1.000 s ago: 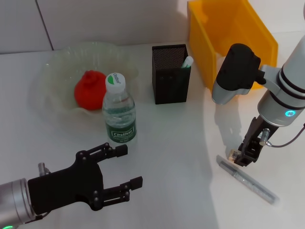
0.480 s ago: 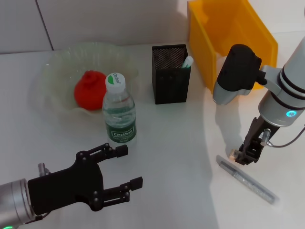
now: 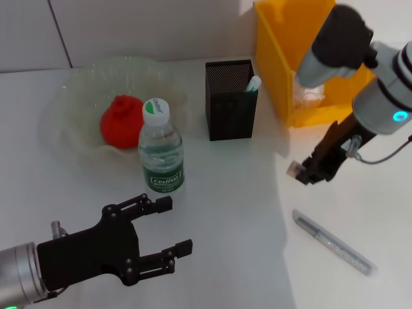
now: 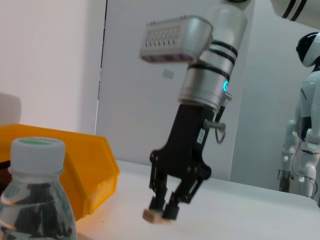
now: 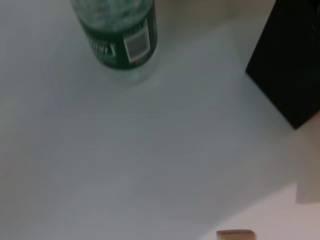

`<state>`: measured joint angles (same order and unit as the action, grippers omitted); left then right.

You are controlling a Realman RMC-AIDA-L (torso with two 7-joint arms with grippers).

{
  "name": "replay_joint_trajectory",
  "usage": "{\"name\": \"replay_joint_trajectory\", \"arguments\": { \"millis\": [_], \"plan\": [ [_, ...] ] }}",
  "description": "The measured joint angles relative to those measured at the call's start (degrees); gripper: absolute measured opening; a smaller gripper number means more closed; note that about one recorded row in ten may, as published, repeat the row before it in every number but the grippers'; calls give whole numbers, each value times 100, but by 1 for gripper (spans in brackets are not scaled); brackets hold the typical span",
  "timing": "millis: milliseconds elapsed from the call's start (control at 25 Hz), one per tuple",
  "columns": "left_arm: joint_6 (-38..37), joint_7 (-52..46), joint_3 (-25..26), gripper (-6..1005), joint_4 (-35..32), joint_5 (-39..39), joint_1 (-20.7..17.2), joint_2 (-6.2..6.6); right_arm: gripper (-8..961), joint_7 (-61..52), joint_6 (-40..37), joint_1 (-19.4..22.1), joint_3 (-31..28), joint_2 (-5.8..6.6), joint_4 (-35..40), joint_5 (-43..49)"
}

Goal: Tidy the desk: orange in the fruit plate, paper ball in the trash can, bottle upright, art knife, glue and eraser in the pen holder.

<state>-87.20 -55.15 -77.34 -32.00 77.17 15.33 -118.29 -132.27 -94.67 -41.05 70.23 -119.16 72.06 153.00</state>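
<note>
Left of the pen holder (image 3: 230,100): orange (image 3: 120,121) in the fruit plate (image 3: 71,96), bottle (image 3: 161,154) upright. Nearer than those, left gripper (image 3: 168,225) idle, jaws spread. Right of the pen holder: right gripper (image 3: 302,172), clenched on the eraser (image 3: 294,168), now lifted off the desk and carried closer to the mesh cup within 1 second. Only the drop remaining. Art knife (image 3: 333,242) not yet collected.

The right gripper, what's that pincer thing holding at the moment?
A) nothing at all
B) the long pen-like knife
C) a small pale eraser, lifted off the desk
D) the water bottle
C: the right gripper pinches the small pale eraser in the air, while the art knife lies on the desk and the bottle stands apart.
</note>
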Motion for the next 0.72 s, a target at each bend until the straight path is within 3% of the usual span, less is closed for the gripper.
{"name": "replay_joint_trajectory", "arguments": {
  "millis": [320, 720],
  "plan": [
    [-24, 5, 0, 786, 0, 0, -1, 0, 292, -31, 140, -154, -766, 4, 555, -230],
    [-51, 16, 1, 787, -1, 0, 46, 0, 321, -8, 1754, -525, -594, 3, 246, -464]
  ]
}}
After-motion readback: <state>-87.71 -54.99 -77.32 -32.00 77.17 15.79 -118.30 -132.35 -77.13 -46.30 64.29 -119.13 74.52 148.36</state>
